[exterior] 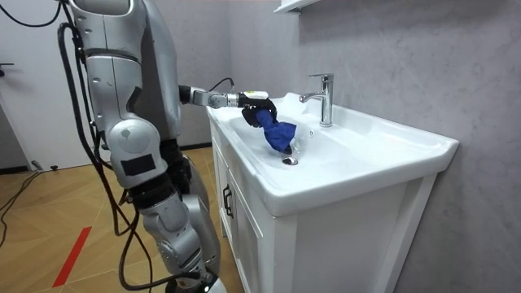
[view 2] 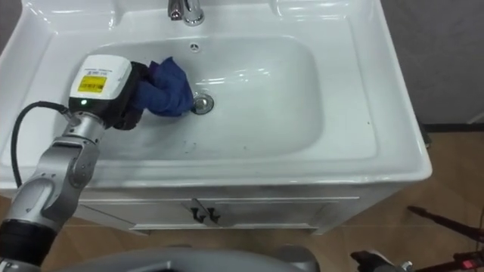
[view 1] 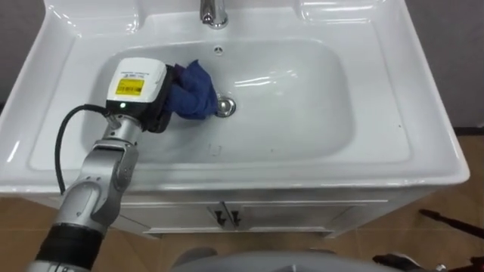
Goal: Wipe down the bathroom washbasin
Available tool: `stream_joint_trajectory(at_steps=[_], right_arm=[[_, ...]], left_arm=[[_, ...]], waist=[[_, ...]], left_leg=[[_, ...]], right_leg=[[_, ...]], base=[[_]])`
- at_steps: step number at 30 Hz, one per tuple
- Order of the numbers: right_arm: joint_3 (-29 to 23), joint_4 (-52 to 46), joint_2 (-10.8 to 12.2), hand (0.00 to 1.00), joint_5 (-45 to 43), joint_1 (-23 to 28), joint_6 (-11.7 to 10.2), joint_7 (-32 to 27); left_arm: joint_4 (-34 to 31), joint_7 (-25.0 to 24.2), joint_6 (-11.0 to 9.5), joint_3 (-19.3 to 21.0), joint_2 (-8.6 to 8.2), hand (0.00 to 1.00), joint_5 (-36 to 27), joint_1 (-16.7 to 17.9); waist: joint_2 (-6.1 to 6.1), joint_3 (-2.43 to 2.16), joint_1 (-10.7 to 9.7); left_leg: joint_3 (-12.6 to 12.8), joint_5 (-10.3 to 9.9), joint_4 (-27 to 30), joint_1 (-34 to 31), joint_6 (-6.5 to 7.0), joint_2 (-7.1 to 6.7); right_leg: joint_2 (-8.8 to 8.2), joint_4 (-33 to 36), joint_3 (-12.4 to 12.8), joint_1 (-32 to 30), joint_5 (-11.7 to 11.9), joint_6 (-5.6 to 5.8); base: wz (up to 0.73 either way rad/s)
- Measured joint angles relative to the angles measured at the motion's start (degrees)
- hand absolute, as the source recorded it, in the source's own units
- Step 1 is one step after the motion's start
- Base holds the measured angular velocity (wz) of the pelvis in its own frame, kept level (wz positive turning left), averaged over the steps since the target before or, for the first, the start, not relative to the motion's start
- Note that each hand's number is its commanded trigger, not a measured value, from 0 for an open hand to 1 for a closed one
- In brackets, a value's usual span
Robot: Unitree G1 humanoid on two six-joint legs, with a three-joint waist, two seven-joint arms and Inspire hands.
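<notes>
One hand is at work: the robot's left hand (view 1: 140,91) reaches into the left side of the white basin (view 1: 302,98), fingers closed round a bunched blue cloth (view 1: 193,91). The cloth hangs just beside the drain (view 1: 225,107), likely ready to drag across the bowl. The glossy counter (view 1: 412,121) stands against a grey wall (exterior: 407,49), above a wooden floor (exterior: 49,203).

Blue cloth (view 1: 193,89) in white basin (view 1: 302,113)
</notes>
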Motion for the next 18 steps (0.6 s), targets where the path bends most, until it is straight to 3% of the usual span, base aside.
stream_joint_trajectory(at_steps=[4,10,18], right_arm=[[-2.7,0.1,0.0,0.00,0.4,0.9,-0.1,-0.1],[-4.0,-0.2,-0.1,0.00,1.2,1.1,-0.2,-0.1],[-4.1,-0.2,-0.2,0.00,1.2,0.9,-0.2,0.1]], left_arm=[[-0.7,4.2,-0.1,3.8,0.12,1.00,0.0,0.8],[-0.7,8.2,0.3,7.5,0.10,1.00,0.0,1.7],[-0.4,12.0,0.1,9.0,-0.01,1.00,-2.2,3.5]], waist=[[0.26,-0.13,0.4],[0.75,0.21,0.8],[1.86,0.29,1.1]], left_leg=[[0.0,0.0,-0.1,0.1,0.00,-0.03],[-0.1,0.0,-0.1,0.9,-0.01,-0.04],[-0.1,0.0,-0.5,0.9,-0.01,-0.13]], right_leg=[[0.02,-0.2,0.0,0.2,0.0,-0.01],[0.11,-0.7,-0.1,1.1,0.0,0.00],[0.07,-0.6,0.1,0.9,0.0,0.01]], base=[[0.00],[0.00],[0.00]])
